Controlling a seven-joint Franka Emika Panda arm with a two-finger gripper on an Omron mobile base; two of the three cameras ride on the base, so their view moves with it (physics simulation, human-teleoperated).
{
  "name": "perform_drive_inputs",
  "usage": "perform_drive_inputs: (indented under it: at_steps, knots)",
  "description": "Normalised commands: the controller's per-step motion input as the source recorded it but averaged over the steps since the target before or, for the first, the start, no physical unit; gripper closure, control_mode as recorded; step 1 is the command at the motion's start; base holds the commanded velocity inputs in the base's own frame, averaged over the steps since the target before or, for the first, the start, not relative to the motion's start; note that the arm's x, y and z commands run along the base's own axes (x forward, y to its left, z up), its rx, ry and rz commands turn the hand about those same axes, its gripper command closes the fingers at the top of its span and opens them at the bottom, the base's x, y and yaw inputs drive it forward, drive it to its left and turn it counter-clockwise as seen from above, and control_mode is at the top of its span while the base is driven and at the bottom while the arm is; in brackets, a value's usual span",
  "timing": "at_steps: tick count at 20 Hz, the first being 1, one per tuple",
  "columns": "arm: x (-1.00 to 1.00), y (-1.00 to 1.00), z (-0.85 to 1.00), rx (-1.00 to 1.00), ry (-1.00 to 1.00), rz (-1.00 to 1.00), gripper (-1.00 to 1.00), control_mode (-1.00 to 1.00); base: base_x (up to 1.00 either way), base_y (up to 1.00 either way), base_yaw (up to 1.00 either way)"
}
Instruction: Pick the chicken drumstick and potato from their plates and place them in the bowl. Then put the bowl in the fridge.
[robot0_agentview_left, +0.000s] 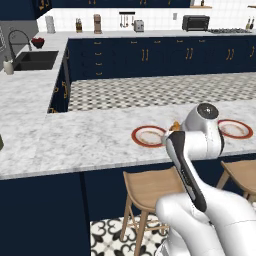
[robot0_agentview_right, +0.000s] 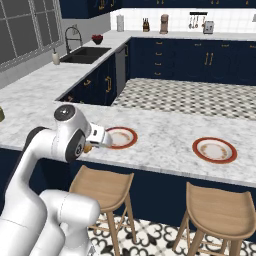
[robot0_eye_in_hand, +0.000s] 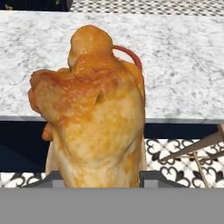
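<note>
While my pincer (robot0_eye_in_hand: 98, 177) pinches the chicken drumstick (robot0_eye_in_hand: 94, 118), I hang at the counter (robot0_eye_in_hand: 183, 65) edge, open floor below.

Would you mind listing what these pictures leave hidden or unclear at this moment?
- End effector: in the hand view the chicken drumstick covers the gap between its fingertips.
- Drumstick in the left base view: just a sliver beside the arm.
- Near plate: in the hand view, just a red rim behind the drumstick.
- Bowl, potato, fridge: whereabouts cannot be told.

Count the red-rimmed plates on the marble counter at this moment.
2. One plate lies just beyond the arm's wrist, near the counter's front edge; the other plate sits apart to its right, above the second stool. Both look bare. The arm may hide more.
</note>
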Motion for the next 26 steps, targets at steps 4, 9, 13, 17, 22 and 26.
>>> perform_drive_inputs:
  at_steps: [4, 9, 13, 17, 22, 26]
  knots:
    - [-0.06, -0.06, -0.05, 0.00, 0.00, 0.00, 1.00, 1.00, -0.09, -0.67, -0.03]
    - [0.00, 0.00, 0.00, 0.00, 0.00, 0.00, 1.00, 1.00, -0.11, -1.00, -0.09]
    - [0.00, 0.00, 0.00, 0.00, 0.00, 0.00, 1.00, 1.00, -0.30, -1.00, -0.25]
    - [0.00, 0.00, 0.00, 0.00, 0.00, 0.00, 1.00, 1.00, -0.01, -1.00, -0.16]
    - [0.00, 0.00, 0.00, 0.00, 0.00, 0.00, 1.00, 1.00, 0.26, -1.00, 0.07]
    - [0.00, 0.00, 0.00, 0.00, 0.00, 0.00, 1.00, 1.00, 0.30, -0.37, 0.04]
